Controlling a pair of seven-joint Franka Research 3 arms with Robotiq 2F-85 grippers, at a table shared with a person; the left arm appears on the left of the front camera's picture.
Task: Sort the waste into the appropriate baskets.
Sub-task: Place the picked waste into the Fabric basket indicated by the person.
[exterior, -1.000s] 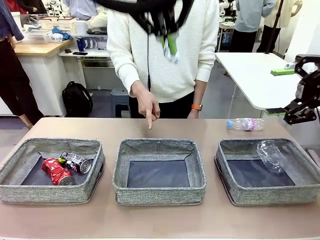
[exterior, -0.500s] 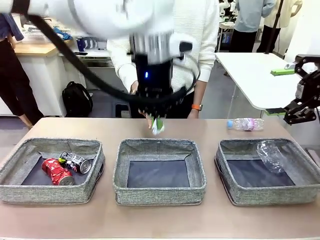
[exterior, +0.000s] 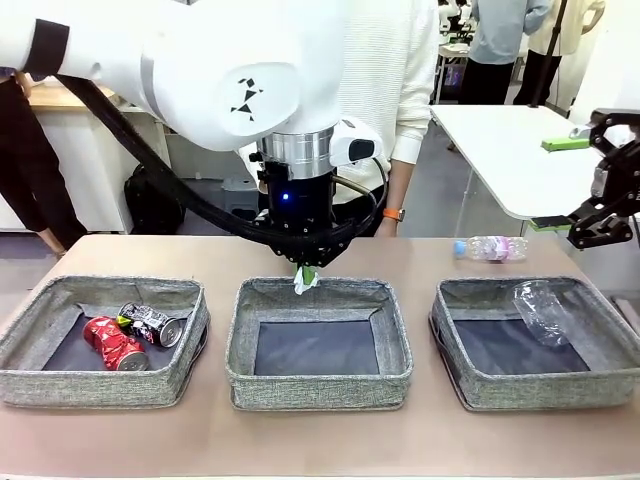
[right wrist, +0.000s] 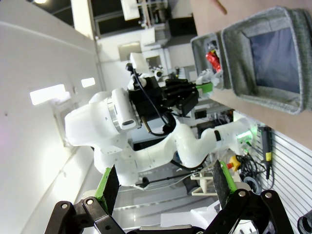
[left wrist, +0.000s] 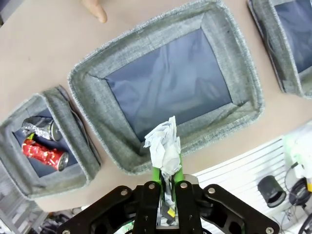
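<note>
1. The left hand hung over the near part of the middle basket, its green-padded fingers drawn close together on a white paper wad (the wad stuck out beyond the fingertips, over the basket's near side).
2. The middle basket held nothing that I could see on its dark bottom; it sat at the middle of the desk, between the other two.
3. The left basket, toward the desk's left edge, held a crushed red can and a crushed dark can lying just beside each other.
4. The right basket, toward the desk's right edge, had a clear plastic bottle leaning against its far wall.
5. A second clear bottle lay on its side on the bare desk near the far right corner, apart from all three baskets.
6. The right hand stood off beyond the desk's right edge, fingers spread wide with nothing between them.
7. A person in a white sweater stood at the far edge, mostly hidden behind the left arm; one fingertip touched the desk just beyond the middle basket.
</note>
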